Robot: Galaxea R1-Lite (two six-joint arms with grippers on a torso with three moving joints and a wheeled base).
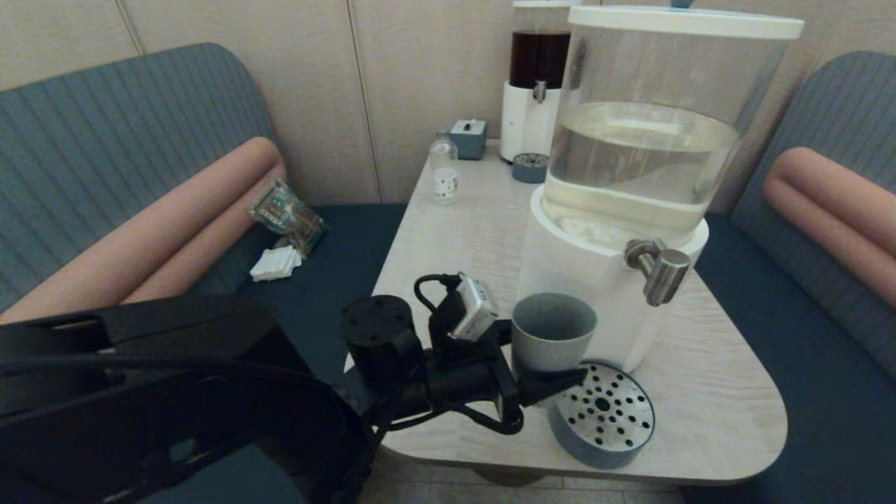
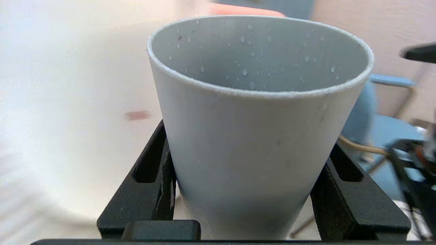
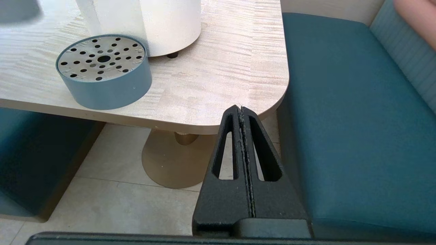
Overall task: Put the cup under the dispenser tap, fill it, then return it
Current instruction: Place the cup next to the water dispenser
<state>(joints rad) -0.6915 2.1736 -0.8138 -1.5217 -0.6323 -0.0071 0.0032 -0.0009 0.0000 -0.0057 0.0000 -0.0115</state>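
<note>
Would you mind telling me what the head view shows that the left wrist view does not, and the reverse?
Only the head view shows the dispenser tap, the clear tank above it, the perforated drip tray, the small bottle, the dark-liquid dispenser and the table; the cup sits beside the tray, left of the tap, not under it.

Only the left wrist view shows water droplets inside the cup and both jaws pressed against its sides.

Both show the cup held in the left gripper.
</note>
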